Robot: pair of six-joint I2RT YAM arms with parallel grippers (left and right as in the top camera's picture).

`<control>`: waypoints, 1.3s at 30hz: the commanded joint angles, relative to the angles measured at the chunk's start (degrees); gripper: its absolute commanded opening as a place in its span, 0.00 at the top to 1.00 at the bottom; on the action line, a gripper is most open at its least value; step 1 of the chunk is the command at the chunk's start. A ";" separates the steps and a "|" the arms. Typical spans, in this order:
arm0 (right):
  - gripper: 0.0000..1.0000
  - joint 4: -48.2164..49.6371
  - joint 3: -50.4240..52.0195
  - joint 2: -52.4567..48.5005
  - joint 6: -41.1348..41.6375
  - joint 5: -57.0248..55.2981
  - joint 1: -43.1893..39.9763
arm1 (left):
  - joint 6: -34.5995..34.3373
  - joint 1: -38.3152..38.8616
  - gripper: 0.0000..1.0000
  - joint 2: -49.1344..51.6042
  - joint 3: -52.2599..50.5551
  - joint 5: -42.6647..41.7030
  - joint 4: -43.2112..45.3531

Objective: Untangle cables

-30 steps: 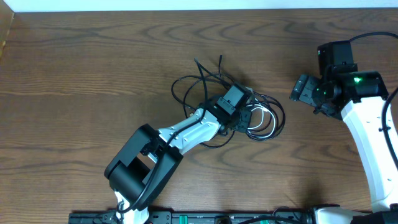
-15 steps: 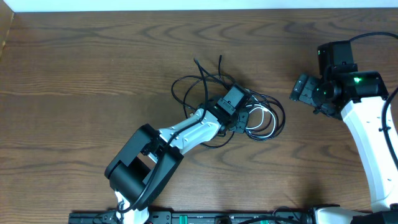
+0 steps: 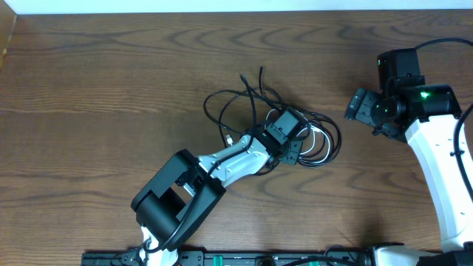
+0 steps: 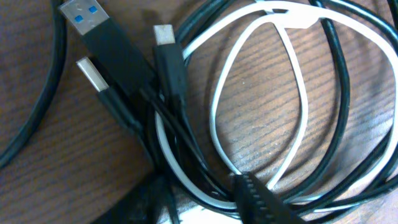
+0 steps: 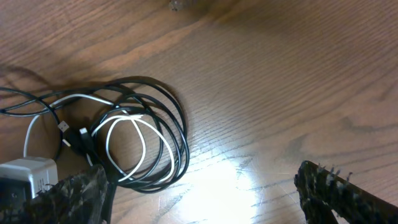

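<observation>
The cables lie in a tangle at the table's middle: several thin black loops and one white cord. My left gripper is down in the tangle, its fingers closed in on a bundle of black and white strands. The left wrist view shows the white cord looped inside black loops, with USB plug ends at the upper left. My right gripper is open and empty, hovering to the right of the tangle. Its wrist view shows the coils to the left.
The wooden table extends all round the tangle. A thicker black cord runs from the right arm at the far right. The table's far edge meets a white wall.
My left gripper has moved a little lower, and the tangle barely shifted. The right arm has not moved.
</observation>
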State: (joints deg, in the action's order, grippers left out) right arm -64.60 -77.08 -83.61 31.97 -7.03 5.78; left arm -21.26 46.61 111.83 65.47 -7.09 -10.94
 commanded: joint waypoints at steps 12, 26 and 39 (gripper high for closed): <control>0.04 -0.11 0.22 0.37 -0.76 0.15 -0.17 | 1.22 -2.47 0.92 -4.28 -0.11 0.35 -3.93; 0.01 4.61 0.79 0.15 -11.80 19.21 1.84 | 1.25 -9.64 0.92 -24.30 -0.09 -4.24 -8.35; 0.01 5.03 1.05 -9.92 -15.82 24.81 3.17 | -2.91 -23.12 0.92 -43.87 2.12 -15.10 -3.15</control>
State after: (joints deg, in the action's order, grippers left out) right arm -60.12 -76.64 -90.89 20.43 12.16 8.03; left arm -21.23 27.94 73.28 65.47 -15.22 -16.14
